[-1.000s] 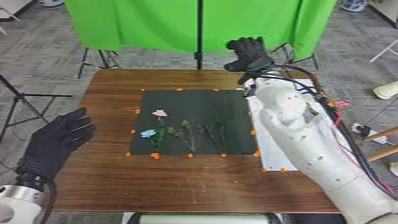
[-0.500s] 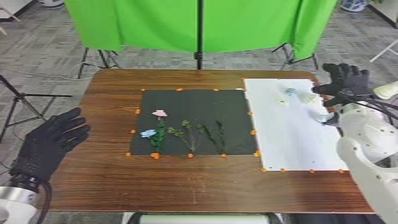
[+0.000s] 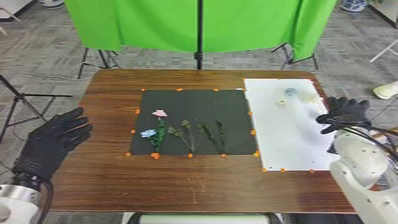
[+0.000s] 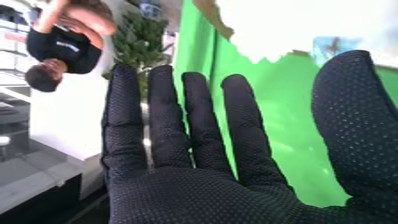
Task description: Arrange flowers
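Right robot hand [image 3: 346, 114]: open, near right edge of surface [image 3: 204, 192]
Blue flower [image 3: 290, 92]: best pinched lightly below petals

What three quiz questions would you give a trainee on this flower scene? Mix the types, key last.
1. True or false: the right robot hand is open and holds nothing.
2. Which bloom on the black mat lies farther from the robot? A) blue flower B) pink flower C) both equally far
3. Fill in: from the robot's side, the white sheet lies to the ____ of the mat.

Key: 1 true; 2 B; 3 right.
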`<move>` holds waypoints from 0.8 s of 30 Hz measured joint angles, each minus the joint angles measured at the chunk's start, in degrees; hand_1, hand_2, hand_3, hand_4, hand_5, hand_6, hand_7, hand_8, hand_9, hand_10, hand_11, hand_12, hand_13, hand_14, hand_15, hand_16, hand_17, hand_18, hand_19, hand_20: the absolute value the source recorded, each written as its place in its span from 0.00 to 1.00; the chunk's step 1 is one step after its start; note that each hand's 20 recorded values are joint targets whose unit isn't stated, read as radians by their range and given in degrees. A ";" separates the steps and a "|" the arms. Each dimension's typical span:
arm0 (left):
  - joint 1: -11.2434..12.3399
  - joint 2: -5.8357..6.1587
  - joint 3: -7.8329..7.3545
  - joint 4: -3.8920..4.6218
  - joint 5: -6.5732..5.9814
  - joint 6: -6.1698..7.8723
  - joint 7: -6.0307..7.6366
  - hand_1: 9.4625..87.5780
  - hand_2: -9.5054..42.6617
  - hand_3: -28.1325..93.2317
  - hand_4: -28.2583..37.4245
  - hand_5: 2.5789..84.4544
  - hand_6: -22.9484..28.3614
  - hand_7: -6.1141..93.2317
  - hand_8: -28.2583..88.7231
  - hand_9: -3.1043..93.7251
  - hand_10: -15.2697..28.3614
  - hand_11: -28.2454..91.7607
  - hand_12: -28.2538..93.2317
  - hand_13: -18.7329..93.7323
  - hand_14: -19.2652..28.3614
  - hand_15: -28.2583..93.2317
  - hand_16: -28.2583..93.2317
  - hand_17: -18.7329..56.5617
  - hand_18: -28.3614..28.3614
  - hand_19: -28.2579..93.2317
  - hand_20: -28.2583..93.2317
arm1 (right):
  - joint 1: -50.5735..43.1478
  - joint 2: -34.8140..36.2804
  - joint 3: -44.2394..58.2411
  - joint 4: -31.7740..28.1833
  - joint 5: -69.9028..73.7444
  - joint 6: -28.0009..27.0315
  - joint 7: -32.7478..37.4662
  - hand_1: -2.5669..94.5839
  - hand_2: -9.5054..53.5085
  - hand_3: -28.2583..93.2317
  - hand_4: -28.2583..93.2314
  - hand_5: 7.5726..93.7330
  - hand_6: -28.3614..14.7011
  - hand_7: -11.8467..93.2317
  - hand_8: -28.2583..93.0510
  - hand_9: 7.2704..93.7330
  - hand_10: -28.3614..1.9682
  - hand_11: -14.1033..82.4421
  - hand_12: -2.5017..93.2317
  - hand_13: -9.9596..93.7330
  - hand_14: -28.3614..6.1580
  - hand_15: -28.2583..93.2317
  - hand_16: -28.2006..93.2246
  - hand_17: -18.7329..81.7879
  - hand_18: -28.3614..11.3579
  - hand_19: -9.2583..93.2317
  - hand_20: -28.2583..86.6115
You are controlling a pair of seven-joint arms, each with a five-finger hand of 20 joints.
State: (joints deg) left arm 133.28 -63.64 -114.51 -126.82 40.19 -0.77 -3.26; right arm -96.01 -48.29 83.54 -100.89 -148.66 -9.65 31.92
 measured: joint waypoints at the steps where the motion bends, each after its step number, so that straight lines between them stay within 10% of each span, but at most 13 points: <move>1: -0.02 0.06 -0.01 0.00 0.00 0.00 -0.03 0.21 0.24 0.82 0.00 0.40 0.53 0.32 0.13 0.33 0.65 0.52 0.35 0.36 0.71 0.65 0.19 0.14 0.87 0.65 0.28 | -0.18 0.02 0.01 0.00 0.03 -0.21 0.27 0.27 0.00 0.96 0.00 0.34 0.56 0.31 0.10 0.37 0.54 0.42 0.23 0.44 0.54 0.57 0.36 0.31 0.25 0.72 0.51; 14: -0.33 0.87 -0.06 0.24 -0.03 -0.02 -0.48 0.21 0.24 0.82 0.00 0.40 0.53 0.32 0.13 0.33 0.65 0.52 0.35 0.36 0.71 0.65 0.19 0.14 0.87 0.65 0.28 | 2.37 -0.08 -5.37 4.77 -0.71 1.14 2.69 0.33 0.00 0.96 0.00 0.40 0.55 0.33 0.09 0.51 0.60 0.50 0.22 0.62 0.66 0.68 0.35 0.38 0.26 0.81 0.57; 20: -0.50 1.31 -0.06 0.28 -0.05 -0.03 -0.54 0.21 0.24 0.82 0.00 0.40 0.53 0.32 0.13 0.33 0.65 0.52 0.35 0.36 0.71 0.65 0.19 0.14 0.87 0.65 0.28 | 2.78 -0.55 -5.54 5.48 0.01 1.80 2.69 0.47 0.00 0.91 0.00 0.62 0.65 0.50 0.11 0.86 0.82 0.31 0.42 0.82 0.78 0.64 0.48 0.47 0.27 0.84 0.58; 24: -0.51 1.38 -0.09 0.29 -0.06 -0.04 -0.56 0.21 0.24 0.82 0.00 0.40 0.53 0.32 0.13 0.33 0.65 0.52 0.35 0.36 0.71 0.65 0.19 0.14 0.87 0.65 0.28 | 2.75 -0.73 -5.36 5.92 0.03 4.45 1.71 0.51 0.01 0.91 0.00 0.75 0.67 0.54 0.13 0.95 0.83 0.35 0.42 0.89 0.77 0.66 0.46 0.50 0.27 0.87 0.58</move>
State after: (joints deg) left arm 132.77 -62.26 -114.60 -126.54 40.13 -0.81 -3.82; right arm -93.26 -49.02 78.18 -94.98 -148.63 -5.20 33.63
